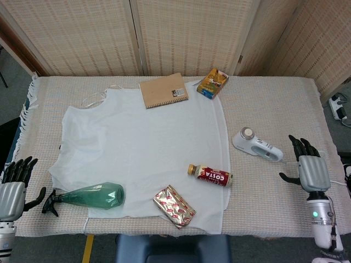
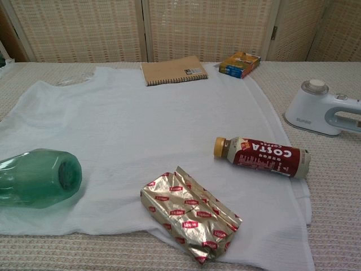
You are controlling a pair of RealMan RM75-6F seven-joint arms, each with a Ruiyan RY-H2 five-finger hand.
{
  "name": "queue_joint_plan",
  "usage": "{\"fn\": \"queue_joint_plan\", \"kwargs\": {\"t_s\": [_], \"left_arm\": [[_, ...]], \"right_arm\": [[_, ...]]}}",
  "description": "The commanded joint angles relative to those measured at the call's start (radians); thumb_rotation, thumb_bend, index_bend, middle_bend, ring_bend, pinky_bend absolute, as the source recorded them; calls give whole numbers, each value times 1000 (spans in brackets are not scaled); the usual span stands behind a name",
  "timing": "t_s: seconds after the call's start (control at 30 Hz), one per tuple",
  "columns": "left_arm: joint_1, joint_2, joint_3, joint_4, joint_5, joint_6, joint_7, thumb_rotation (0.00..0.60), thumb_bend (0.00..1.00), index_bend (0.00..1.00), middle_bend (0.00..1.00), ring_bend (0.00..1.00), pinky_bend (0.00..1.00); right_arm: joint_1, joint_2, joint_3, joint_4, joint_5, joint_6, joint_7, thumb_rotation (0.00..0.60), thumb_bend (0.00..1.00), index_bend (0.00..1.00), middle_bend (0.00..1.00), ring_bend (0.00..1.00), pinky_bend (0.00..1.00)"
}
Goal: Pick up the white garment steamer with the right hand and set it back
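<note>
The white garment steamer (image 1: 256,144) stands on its flat base on the right part of the table, its round head toward the shirt; the chest view shows the steamer (image 2: 321,108) at the right edge. My right hand (image 1: 307,167) hovers open just right of the steamer's handle, fingers spread and pointing away, holding nothing. At the front left corner my left hand (image 1: 13,183) is open and idle, beside the table edge. Neither hand shows in the chest view.
A white shirt (image 1: 142,148) covers the table's middle. On or near it lie a green bottle (image 1: 90,195), a foil packet (image 1: 174,206), a Costa bottle (image 1: 210,175), a brown notebook (image 1: 163,90) and a yellow box (image 1: 213,83). The steamer's cord (image 1: 301,164) loops behind my right hand.
</note>
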Motion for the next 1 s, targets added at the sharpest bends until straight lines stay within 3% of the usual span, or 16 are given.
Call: {"fn": "queue_joint_plan", "kwargs": {"t_s": [0.03,0.37,0.67,1.0], "left_arm": [[-3,-2,-2,4,-2,-4,-2,522,429,108,85,35,1],[-16,-10,-7,14,-7,-24,-2,529,430,111,84,35,1],[-24,-12,-9,13,-11,-36,6,522,430,117,82,35,1],[-23,-10,-7,6,-17,-38,15,525,430,121,78,35,2]], "right_arm": [[62,-56,43,53,75,-65,-34,600,0,0,116,55,180],[185,-195,84,265,231,-213,-66,600,0,0,109,55,187],[265,-289,110,468,302,-318,-32,600,0,0,119,69,196],[317,-343,119,602,314,-363,-9,600,62,189,323,236,280]]}}
